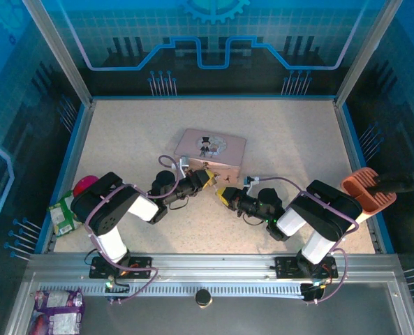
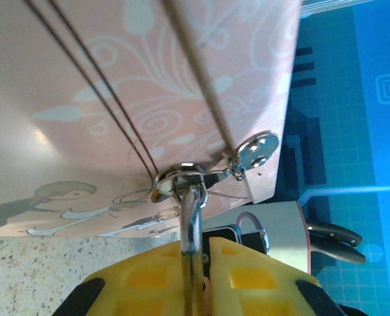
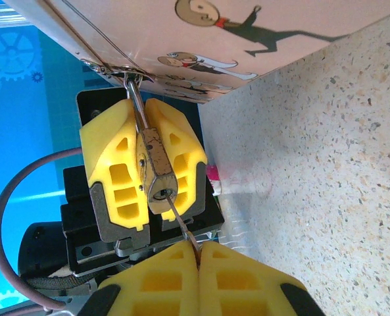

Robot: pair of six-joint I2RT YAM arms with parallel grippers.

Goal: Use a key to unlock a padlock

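The padlock (image 3: 156,172), brass with a silver shackle (image 2: 191,220), hangs from the hasp (image 2: 181,174) on the near side of the pink tin (image 1: 210,149), close to the middle of the table (image 1: 283,132). The left gripper (image 3: 142,122) has its yellow fingers clamped on the padlock's body, keyhole facing away from the tin. The thin key (image 3: 178,220) has its tip in that keyhole, and its other end is pinched between the closed fingers of the right gripper (image 3: 196,250), so most of it is hidden.

No lettering can be made out on the lock. The tin's lid and side carry a cartoon couple and pale swirls; any words there are too small to tell. The print on the snack bags (image 1: 63,213) by the left edge is also too small to read.

Both grippers meet just in front of the tin's near edge, almost nose to nose. Speckled tabletop lies open behind the tin up to the far rim, and to either side of it. An orange holder (image 1: 367,188) sits at the right edge, right beside the right arm's elbow.
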